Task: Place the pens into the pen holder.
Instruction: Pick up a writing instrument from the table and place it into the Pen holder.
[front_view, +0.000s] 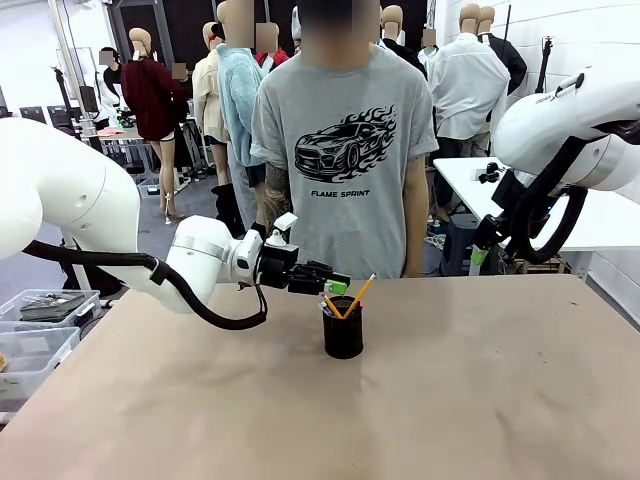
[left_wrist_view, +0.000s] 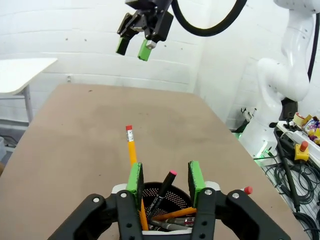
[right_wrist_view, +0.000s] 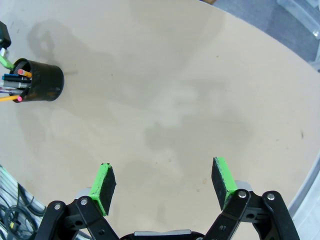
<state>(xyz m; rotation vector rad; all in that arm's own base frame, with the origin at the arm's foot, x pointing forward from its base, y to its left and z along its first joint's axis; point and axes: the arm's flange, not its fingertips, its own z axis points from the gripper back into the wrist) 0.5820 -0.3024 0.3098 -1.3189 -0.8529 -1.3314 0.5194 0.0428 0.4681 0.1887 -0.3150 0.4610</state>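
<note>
The table (front_view: 480, 400) has a matt, pale brown top, smooth like paper or fibreboard, with faint scuffs and soft shadows in the right wrist view. The pen holder (left_wrist_view: 165, 196), at the bottom centre of the left wrist view, is black metal mesh, finely perforated with a dull sheen. The yellow pencil (left_wrist_view: 132, 150) looks like painted wood, capped by a red rubber end. The black pen (left_wrist_view: 161, 192) has a smooth plastic barrel. The left gripper (left_wrist_view: 165, 186) shows matt green rubbery pads on black, semi-gloss plastic fingers. The arm's shell (front_view: 70, 195), at left in the front view, is glossy white plastic.
</note>
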